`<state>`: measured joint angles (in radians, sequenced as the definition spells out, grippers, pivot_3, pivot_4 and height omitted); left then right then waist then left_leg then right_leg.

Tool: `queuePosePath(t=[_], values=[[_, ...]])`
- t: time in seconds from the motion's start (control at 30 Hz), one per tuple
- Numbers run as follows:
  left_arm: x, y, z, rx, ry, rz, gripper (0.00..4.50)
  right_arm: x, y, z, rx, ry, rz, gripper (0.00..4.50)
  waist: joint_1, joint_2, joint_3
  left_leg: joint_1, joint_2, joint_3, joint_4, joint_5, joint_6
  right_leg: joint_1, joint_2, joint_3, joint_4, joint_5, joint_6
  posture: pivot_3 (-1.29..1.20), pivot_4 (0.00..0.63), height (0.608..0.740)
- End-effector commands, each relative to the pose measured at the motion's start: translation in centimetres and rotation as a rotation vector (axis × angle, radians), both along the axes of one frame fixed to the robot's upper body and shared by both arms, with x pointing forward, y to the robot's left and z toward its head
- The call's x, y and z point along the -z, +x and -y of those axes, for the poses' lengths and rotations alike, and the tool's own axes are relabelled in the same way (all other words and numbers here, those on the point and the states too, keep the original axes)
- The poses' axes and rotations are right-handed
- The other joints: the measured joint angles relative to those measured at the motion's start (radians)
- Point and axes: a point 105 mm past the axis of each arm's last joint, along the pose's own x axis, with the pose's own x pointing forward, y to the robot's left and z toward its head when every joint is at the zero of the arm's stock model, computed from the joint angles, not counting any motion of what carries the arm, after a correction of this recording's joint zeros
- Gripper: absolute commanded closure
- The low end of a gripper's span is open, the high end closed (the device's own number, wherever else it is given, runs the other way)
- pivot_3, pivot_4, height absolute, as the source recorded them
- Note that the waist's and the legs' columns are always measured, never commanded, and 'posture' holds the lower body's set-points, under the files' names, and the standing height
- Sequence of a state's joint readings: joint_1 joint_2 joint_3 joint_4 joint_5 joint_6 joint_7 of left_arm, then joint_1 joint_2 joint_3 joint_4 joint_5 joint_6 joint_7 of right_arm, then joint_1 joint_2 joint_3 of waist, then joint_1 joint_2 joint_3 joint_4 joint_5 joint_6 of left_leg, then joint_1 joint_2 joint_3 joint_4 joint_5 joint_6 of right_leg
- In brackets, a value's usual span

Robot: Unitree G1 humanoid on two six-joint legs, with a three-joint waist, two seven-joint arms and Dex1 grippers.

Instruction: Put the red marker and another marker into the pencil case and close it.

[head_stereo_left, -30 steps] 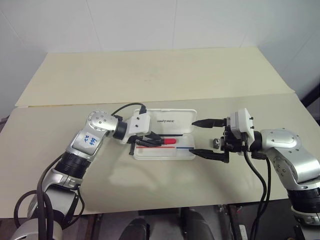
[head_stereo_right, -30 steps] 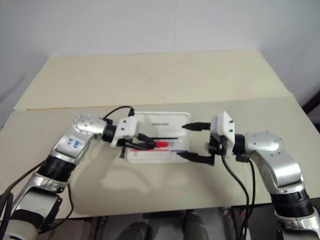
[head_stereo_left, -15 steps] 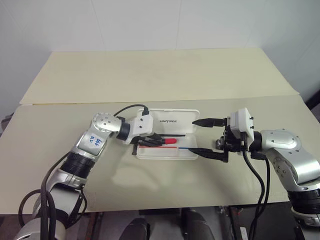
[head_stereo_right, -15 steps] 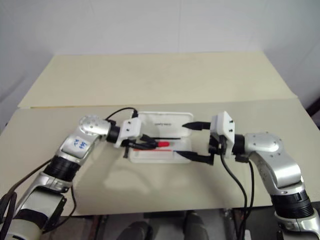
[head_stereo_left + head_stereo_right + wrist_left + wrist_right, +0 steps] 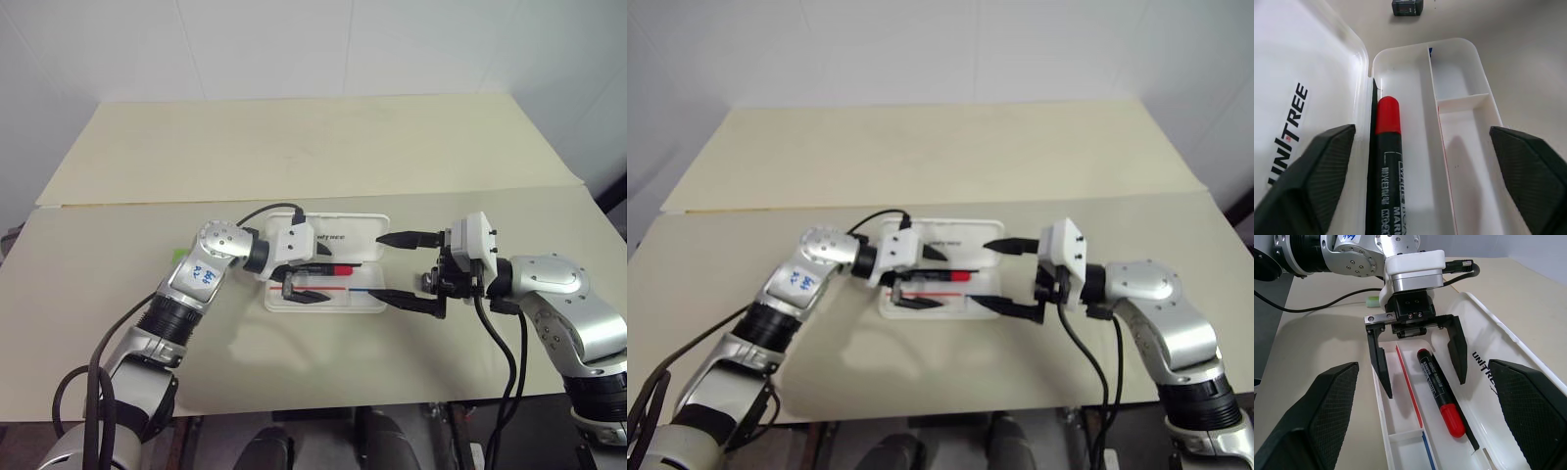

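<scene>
The table carries the pencil case, which lies open with its hinged lid folded flat on the far side of the tray. The lid bears dark logo text, and the tray shows a thin red stripe and a thin blue stripe along its floor, with a partition wall dividing off a narrow compartment. The left gripper reaches over the case from the left end, its two black fingers spread wide apart and clamped on nothing; one finger stands above the lid side of the tray, the other above the near side. The red marker lies loose in the tray between these two fingers, touching neither, parallel to the long walls, in the wide compartment next to the hinge, with its red cap pointing away from the left gripper toward the right gripper. The right gripper hangs at the opposite short end of the case, its fingers likewise wide apart and holding nothing; the far finger sits beside the lid's corner and the near finger beside the tray's front corner, so the case end lies between them. The green marker lies on the table behind the left arm, well apart from both sets of fingers and outside the case.
</scene>
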<state>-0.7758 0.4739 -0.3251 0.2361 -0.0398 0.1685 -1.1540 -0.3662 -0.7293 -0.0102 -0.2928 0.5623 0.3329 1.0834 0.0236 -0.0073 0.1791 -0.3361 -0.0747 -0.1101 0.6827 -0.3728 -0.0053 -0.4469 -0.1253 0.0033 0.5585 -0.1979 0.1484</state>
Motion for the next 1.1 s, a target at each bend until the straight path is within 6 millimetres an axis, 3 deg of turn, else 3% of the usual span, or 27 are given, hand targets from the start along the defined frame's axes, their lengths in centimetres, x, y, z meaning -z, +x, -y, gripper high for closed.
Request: queuePosePath(t=[0.03, 0.43, 0.53, 0.67, 0.83, 1.1], values=[[-1.6, -0.6, 0.0, 0.035, -0.024, 0.056, 0.02, -1.1, -0.4, -0.2, -0.015, 0.028, 0.048, 0.00, 0.000, 0.000, 0.000, 0.000, 0.000, 0.000, 0.000, 0.000, 0.000, 0.000, 0.000, 0.000, 0.000, 0.000, 0.000, 0.00, 0.150, 0.740], [-2.4, -1.7, -0.8, 0.061, -0.047, 0.043, 0.02, -1.1, -0.1, -0.6, -0.030, 0.039, 0.044, 0.00, 0.000, 0.000, 0.000, 0.000, 0.000, 0.000, 0.000, 0.000, 0.000, 0.000, 0.000, 0.000, 0.000, 0.000, 0.000, 0.00, 0.150, 0.740], [-2.7, -2.3, -0.9, 0.075, -0.063, 0.042, 0.64, -1.1, -0.1, -0.7, -0.031, 0.040, 0.043, 0.00, 0.000, 0.000, 0.000, 0.000, 0.000, 0.000, 0.000, 0.000, 0.000, 0.000, 0.000, 0.000, 0.000, 0.000, 0.000, 0.00, 0.150, 0.740], [-3.2, -2.8, -1.1, 0.097, -0.084, 0.057, 1.90, -1.0, -0.1, -0.7, -0.032, 0.041, 0.042, 0.00, 0.000, 0.000, 0.000, 0.000, 0.000, 0.000, 0.000, 0.000, 0.000, 0.000, 0.000, 0.000, 0.000, 0.000, 0.000, 0.00, 0.150, 0.740], [-4.3, -3.8, -2.2, 0.107, -0.113, 0.059, 1.90, -1.0, 0.0, -0.7, -0.032, 0.041, 0.040, 0.00, -0.002, 0.000, 0.000, 0.000, 0.000, 0.000, 0.000, 0.000, 0.000, 0.000, 0.000, 0.000, 0.000, 0.000, 0.000, 0.00, 0.150, 0.740], [-5.8, -6.2, -6.8, -0.003, -0.139, 0.034, 1.90, -1.1, 0.1, -0.9, -0.064, 0.037, 0.035, 0.00, -0.012, 0.000, 0.000, 0.000, 0.001, -0.002, 0.000, -0.001, -0.001, 0.000, 0.001, 0.000, 0.000, 0.000, 0.000, 0.00, 0.150, 0.740]])
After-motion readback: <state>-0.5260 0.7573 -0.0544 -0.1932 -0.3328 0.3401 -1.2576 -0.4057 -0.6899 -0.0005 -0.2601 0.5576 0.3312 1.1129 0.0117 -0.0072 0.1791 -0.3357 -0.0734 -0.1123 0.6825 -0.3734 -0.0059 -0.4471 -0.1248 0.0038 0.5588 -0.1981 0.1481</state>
